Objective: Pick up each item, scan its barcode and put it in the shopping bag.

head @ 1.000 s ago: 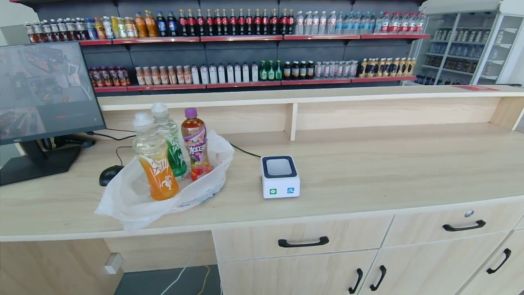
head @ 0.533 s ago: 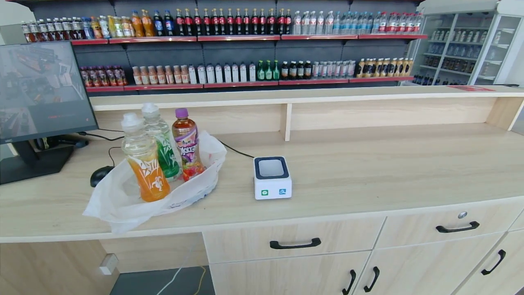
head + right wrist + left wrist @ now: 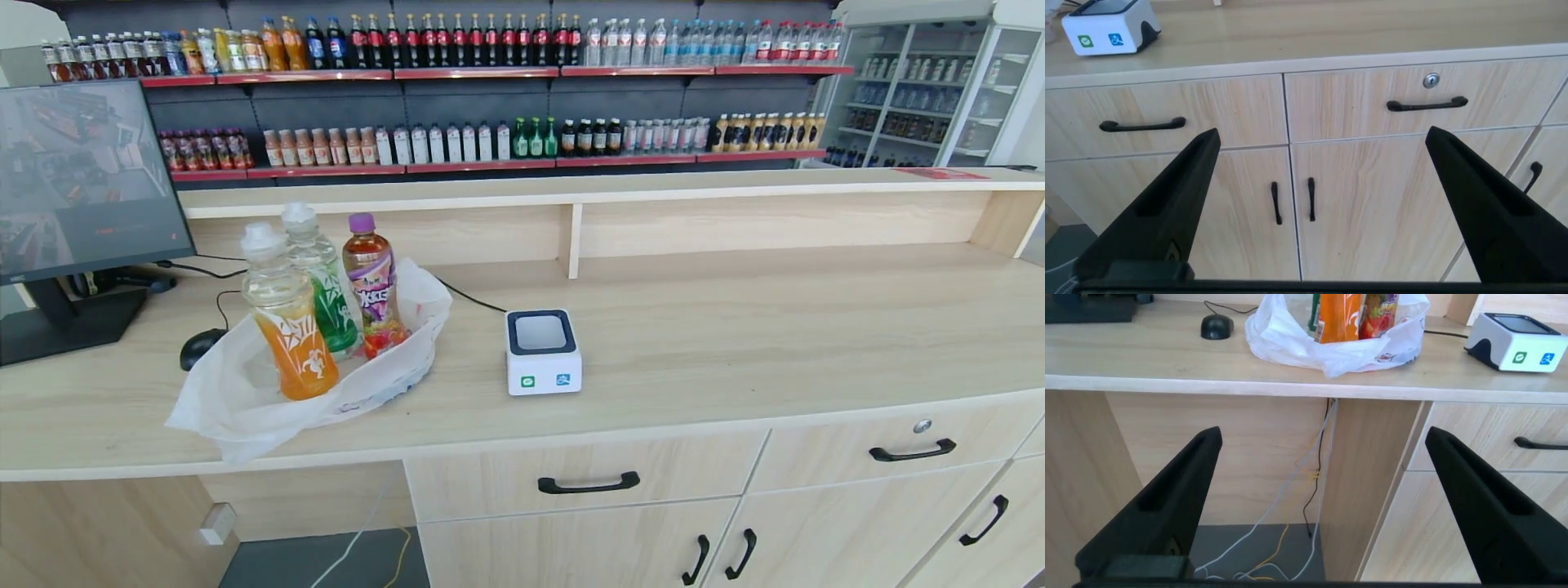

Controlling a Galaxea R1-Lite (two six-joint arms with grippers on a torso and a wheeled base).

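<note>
Three plastic bottles (image 3: 326, 286) upright in crinkled shopping bag (image 3: 233, 400); boxy scanner (image 3: 543, 359) beside; my left gripper (image 3: 1323, 441), right gripper (image 3: 1319, 147) spread wide.

left end effector (image 3: 1323, 439) spread wide, right end effector (image 3: 1323, 137) spread wide

- The shopping bag (image 3: 245, 408) lies on the counter (image 3: 735, 327), toward its left.
- Three bottles stand upright in the bag: the front bottle (image 3: 286, 327) nearest the counter's edge, the middle bottle (image 3: 322, 278) just behind it, and the rear bottle (image 3: 374, 286) to the right of both, possibly touching the middle one.
- The scanner (image 3: 543, 351) sits on the counter to the right of the bag, apart from it.
- The mouse (image 3: 200, 347) is just left of the bag, and the monitor (image 3: 82, 180) is farther left and behind.
- The drawers (image 3: 588, 482) are below the counter.
- The stocked shelves (image 3: 490, 122) are behind it.
</note>
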